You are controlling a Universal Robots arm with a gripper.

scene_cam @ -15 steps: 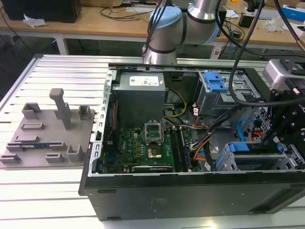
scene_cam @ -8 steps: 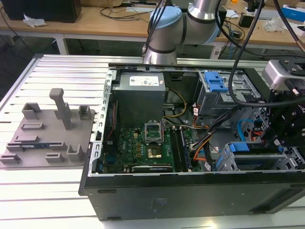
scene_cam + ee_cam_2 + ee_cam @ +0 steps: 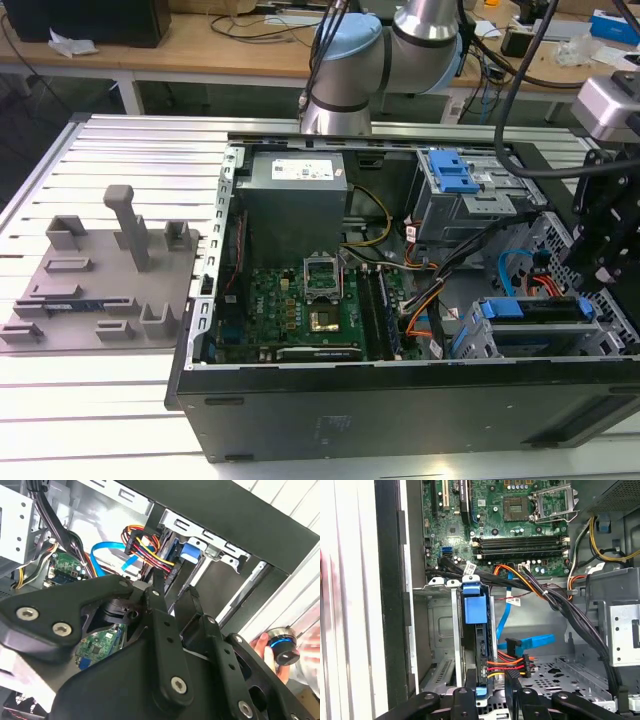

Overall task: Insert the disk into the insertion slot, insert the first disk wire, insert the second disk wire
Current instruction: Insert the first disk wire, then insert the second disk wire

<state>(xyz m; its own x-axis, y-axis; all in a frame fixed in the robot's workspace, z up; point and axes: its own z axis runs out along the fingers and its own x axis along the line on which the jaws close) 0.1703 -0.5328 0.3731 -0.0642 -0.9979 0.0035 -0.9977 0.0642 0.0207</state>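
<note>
The disk, black in a bright blue carrier, lies inside the insertion slot, the low perforated grey cage at the case's front on the exterior view's right. In the first wrist view the disk is edge-on with its blue tab toward the motherboard. A red, yellow and black wire bundle with a black plug and a flat blue wire lie close beside it. My gripper hovers right over the disk's end, open, with nothing clamped between its black fingers. It hangs above the cage's end.
The motherboard, the grey power supply and a taller cage with a blue latch fill the open case. Thick black cables cross near the slot. A hand on a knob is outside the case wall. A grey fixture tray lies at the exterior view's left.
</note>
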